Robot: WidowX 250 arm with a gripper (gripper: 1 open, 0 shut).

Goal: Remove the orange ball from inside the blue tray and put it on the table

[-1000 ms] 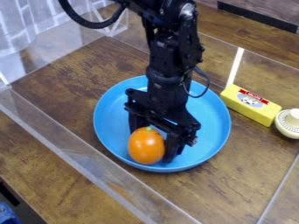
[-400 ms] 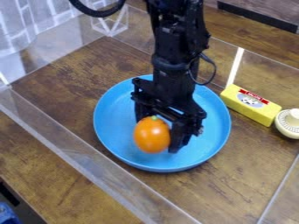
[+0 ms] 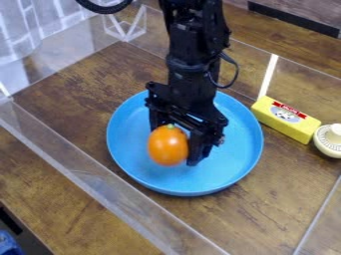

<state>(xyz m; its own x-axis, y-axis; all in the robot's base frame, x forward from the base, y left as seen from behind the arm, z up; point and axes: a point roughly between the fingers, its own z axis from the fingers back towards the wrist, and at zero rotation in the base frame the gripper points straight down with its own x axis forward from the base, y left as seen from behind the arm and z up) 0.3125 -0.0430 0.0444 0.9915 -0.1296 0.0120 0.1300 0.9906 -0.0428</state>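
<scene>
The gripper (image 3: 176, 145) was clamped on the glossy, round orange ball (image 3: 167, 147) over the smooth, shallow blue tray (image 3: 240, 159).

Single black arm reaching down from the top of the view, wrist vertical. Gripper (image 3: 173, 142) points straight down, its jaws closed on the orange ball (image 3: 167, 147), held clear beneath it.

No words, numbers or brand names can be read anywhere in this view. The small yellow box (image 3: 288, 119) at the right carries a few tiny red marks on its top face, but they are too small to make out.
</scene>
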